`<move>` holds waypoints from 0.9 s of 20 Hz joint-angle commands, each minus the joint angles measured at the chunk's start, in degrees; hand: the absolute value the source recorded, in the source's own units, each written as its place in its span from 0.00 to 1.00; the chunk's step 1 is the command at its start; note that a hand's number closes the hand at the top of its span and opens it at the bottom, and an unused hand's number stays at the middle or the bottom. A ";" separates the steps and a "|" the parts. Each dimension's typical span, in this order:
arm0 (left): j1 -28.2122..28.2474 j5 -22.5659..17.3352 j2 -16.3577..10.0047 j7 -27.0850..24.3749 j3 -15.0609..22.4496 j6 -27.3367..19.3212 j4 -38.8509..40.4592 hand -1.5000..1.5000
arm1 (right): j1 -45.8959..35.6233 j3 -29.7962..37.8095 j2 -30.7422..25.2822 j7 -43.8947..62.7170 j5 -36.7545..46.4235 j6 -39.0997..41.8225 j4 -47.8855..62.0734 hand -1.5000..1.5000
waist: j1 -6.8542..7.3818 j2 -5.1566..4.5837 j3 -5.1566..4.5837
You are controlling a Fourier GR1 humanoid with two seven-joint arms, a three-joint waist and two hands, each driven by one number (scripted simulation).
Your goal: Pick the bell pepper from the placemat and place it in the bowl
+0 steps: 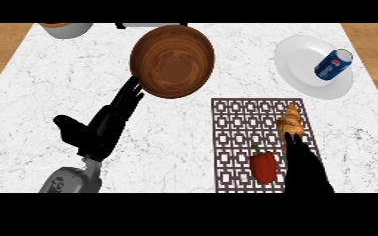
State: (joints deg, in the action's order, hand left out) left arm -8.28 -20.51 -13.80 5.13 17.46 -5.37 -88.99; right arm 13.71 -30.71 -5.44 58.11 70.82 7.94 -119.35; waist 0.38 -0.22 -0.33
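Red bell pepper (pixel 263 167) w/ short green stem, stem end pointing away from robot, lies on near-middle part of placemat (pixel 240 125). Mat: dark brown lattice pattern, rectangular, flat on counter. Bowl (pixel 173 61): round, brown wood, upright, opening up, beyond mat's far-left corner, near but not touching.

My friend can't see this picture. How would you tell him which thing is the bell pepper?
Find the dark patterned placemat on the right of the white counter. Two foods lie on it, and the bell pepper is at its near end, just left of the black right hand. It is the red one with a green stem, not the long golden croissant farther back.
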 commanded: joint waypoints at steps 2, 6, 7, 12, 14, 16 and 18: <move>0.41 1.80 1.47 -1.59 0.23 -0.90 1.40 0.50 | -6.40 -2.50 5.22 15.78 0.70 10.41 1.88 0.00 | 0.09 0.06 0.22; -1.08 -0.03 0.13 -1.54 -1.81 2.05 3.09 0.50 | -11.53 -0.34 5.34 20.84 -3.37 12.54 4.35 0.00 | 0.20 -0.08 0.20; -0.49 1.04 1.70 -0.18 -0.44 -0.17 1.62 0.50 | -8.38 0.61 5.35 19.03 -3.39 14.56 1.15 0.00 | -0.30 0.18 0.25; -1.62 0.38 1.51 0.27 -1.75 0.35 0.76 0.50 | -11.82 4.08 5.39 19.94 -6.59 15.43 7.82 0.00 | 0.26 -0.07 0.25; -2.08 -0.22 1.35 1.60 -2.29 0.59 0.42 0.50 | -10.23 3.27 5.40 19.60 -6.85 14.27 9.33 0.00 | -0.02 0.05 0.28; 0.50 0.98 0.85 2.72 -0.98 -0.02 -1.68 0.50 | -11.47 2.10 5.40 21.48 -7.67 13.85 10.63 0.00 | 0.35 0.18 0.30; 0.43 0.14 0.24 2.35 -2.48 1.22 -2.05 0.50 | -12.25 1.95 5.40 22.12 -8.27 14.99 9.07 0.00 | 0.07 0.25 0.29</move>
State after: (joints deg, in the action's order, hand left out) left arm -8.51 -20.30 -13.29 6.19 15.46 -4.05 -89.00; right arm 4.48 -27.93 -0.80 66.70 64.56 17.28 -110.24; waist 0.46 -0.11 -0.05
